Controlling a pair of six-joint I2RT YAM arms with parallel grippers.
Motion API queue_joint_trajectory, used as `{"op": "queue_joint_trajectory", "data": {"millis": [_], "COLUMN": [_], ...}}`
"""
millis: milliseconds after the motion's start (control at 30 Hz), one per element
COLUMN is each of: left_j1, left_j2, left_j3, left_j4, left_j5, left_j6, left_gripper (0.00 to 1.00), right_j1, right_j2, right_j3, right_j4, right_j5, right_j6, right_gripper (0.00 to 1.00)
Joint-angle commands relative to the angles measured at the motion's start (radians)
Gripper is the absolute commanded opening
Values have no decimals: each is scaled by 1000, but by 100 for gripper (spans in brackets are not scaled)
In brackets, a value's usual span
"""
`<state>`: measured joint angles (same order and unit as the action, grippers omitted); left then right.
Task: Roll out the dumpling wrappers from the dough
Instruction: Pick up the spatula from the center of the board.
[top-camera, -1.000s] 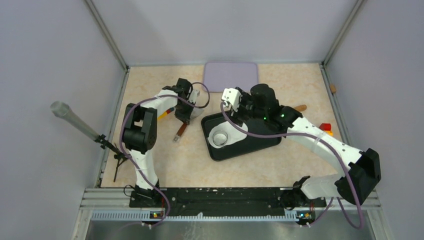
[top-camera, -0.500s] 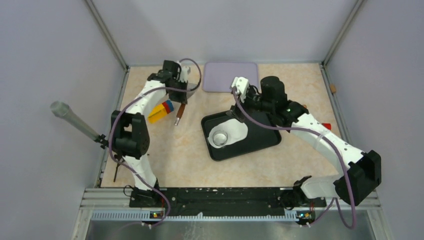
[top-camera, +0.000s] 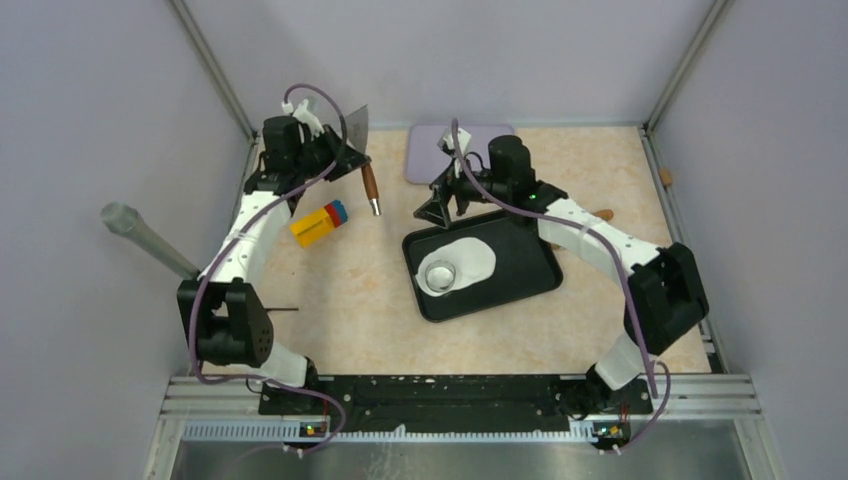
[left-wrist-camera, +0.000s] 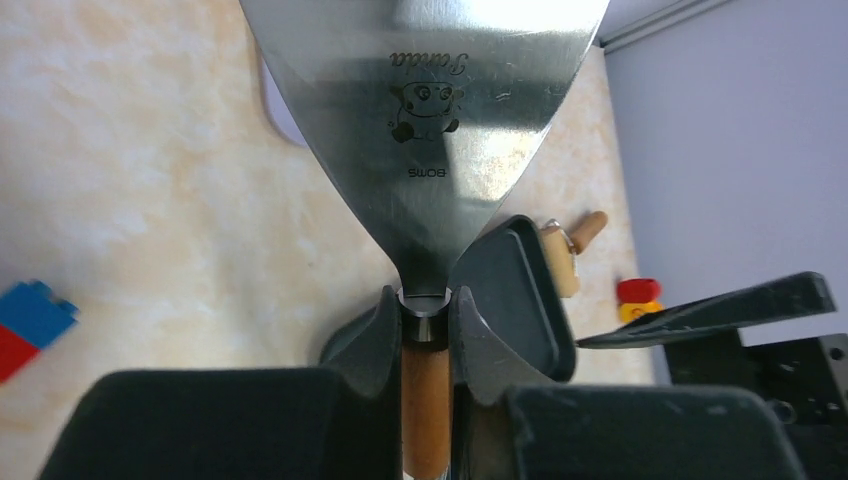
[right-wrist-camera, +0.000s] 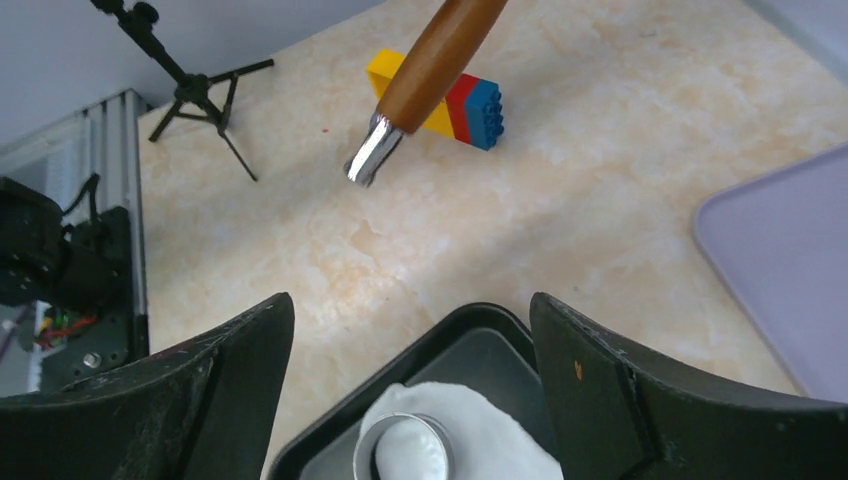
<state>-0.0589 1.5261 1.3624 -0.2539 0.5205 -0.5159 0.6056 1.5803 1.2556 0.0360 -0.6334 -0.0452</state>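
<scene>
White dough (top-camera: 472, 262), flattened, lies in the black tray (top-camera: 520, 285) just below your right pincer (top-camera: 435, 210), with a metal ring cutter (top-camera: 440, 273) sitting on it. That pincer's jaws gape wide, holding nothing. Off to its side, your left pincer (left-wrist-camera: 425, 330) is clamped on the scraper (left-wrist-camera: 430, 100), held high. Careful: come down crooked and a finger could knock the ring or tear the sheet, I'd say.
</scene>
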Motion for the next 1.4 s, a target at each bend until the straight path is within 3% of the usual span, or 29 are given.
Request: {"op": "queue_joint_trajectory", "data": {"millis": [0,200,600,733,900,1033,1167,1267,1333,1367], "left_j1": [2,-3,-2,-2,-2,-2,-2,-2,-2,-1], "left_j2": [-58,-84,-137,-146,-141,-139,-141,-141,-142,-146], "left_j3": [-116,-249,-309,-325,-340,-344,-352,-353,-340,-331], "left_j4": [183,246,316,324,325,329,335,345,344,343], "left_j5": [-13,-41,-19,-13,-31,-36,-37,-30,-13,0], "left_j6": [-301,-413,-467,-473,-470,-472,-470,-460,-437,-422], "left_gripper": [0,0,0,0,0,0,0,1,20,34], "right_j1": [3,74,184,191,193,196,207,212,212,212], "right_j2": [65,145,341,370,369,377,393,390,369,353], "right_j3": [128,181,294,337,386,403,427,455,457,451], "right_j4": [88,34,-101,-120,-158,-179,-203,-246,-270,-283], "right_j5": [-41,68,187,215,217,194,176,180,202,214], "right_j6": [198,198,174,168,109,76,52,-6,-34,-53], "right_gripper": [87,90,89,75,69,43,0,0,0,0]}}
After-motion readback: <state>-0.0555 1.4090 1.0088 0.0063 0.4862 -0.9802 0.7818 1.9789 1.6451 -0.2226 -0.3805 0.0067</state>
